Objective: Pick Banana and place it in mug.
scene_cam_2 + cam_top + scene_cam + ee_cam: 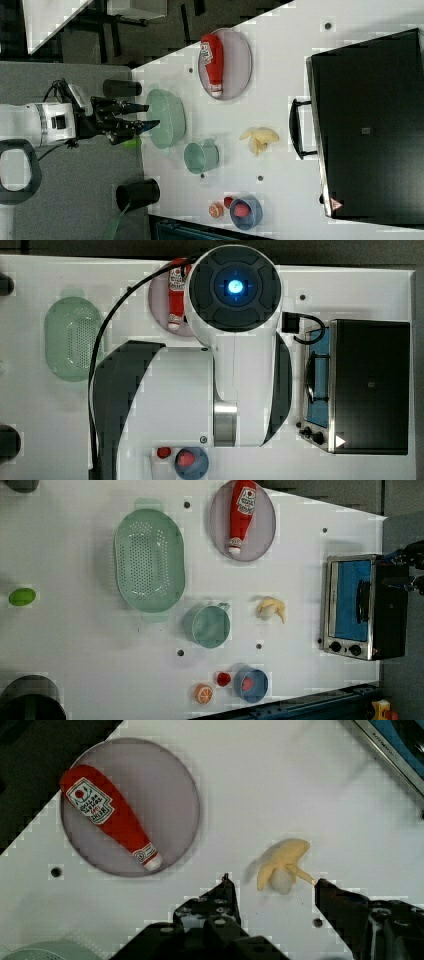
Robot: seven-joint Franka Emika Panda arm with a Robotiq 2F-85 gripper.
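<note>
pincer (272,892) wide, empty, above bench | risk: banana (281,865) rolls off fingers | mug (211,625) narrow, drop may miss

You have a white table (75,645) carrying a banana (271,609), a mug (210,626) and a perforated basket (149,560) mid-surface, a plate (265,527) with a ketchup bottle (242,510) near one edge, and a toaster oven (357,606) at one end. Along the opposite edge sit a blue bowl (258,690), an orange slice (203,694) and a small red piece (223,679).
</note>
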